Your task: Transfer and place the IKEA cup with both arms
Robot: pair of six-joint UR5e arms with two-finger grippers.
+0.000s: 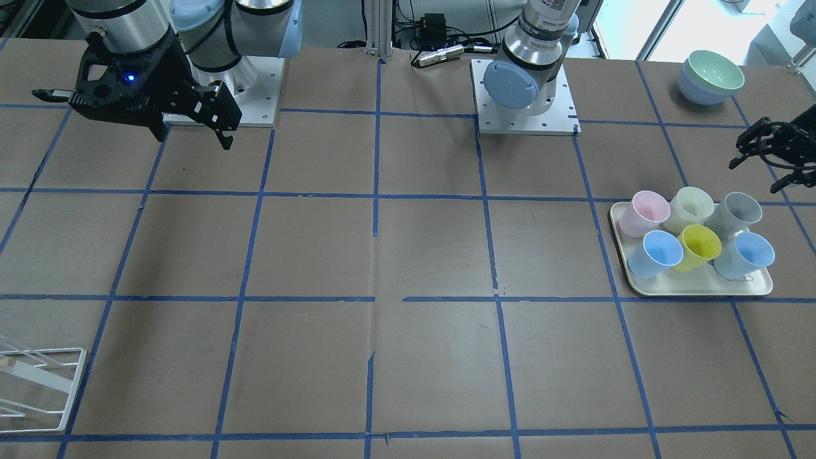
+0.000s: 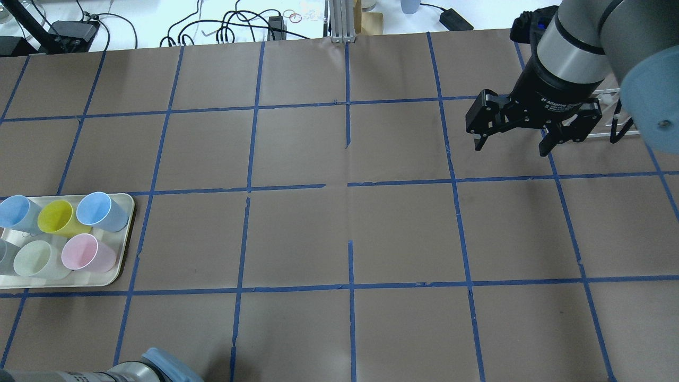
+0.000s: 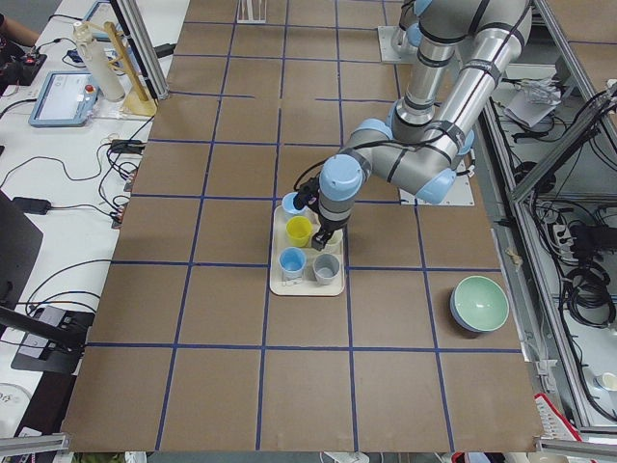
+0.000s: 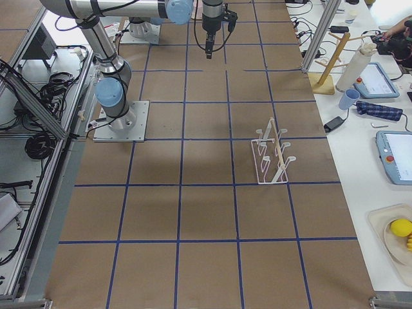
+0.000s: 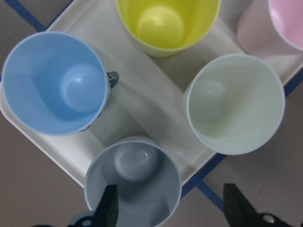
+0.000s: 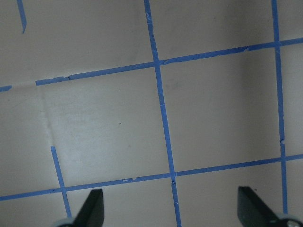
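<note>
Grey cup [image 5: 133,182]: stands upright, mouth up, on the tray [image 5: 151,101] at a corner, beside a blue cup [image 5: 56,84] and the pale green cup [image 5: 235,103]. It is the corner cup nearest the robot's side, so it can be reached from outside the cluster without crossing the others.

Other cups: yellow [image 5: 166,23] sits in the middle of its row, pink [image 5: 277,26] at a corner. All six are packed close together, which leaves little room for a finger between neighbours.

Left gripper [image 1: 768,153]: fingers apart and holding nothing. It hangs above the tray's edge, pointing down, moving away from the grey cup.

Cup relative to left gripper: in the left wrist view one fingertip [image 5: 108,205] shows over the cup's mouth and the other [image 5: 235,204] over the bare table outside the tray. The cup's wall on that side lies between them, but the gripper is leaving, so I judge no grasp is intended.

Right gripper [image 2: 513,140]: fingers spread wide, empty, high over bare table well apart from the tray.

Rack [image 4: 271,153]: a white wire rack on the right arm's side of the table.

Bowls [image 1: 711,78]: stacked apart from the tray, not involved.

Stage: nothing is grasped now.
</note>
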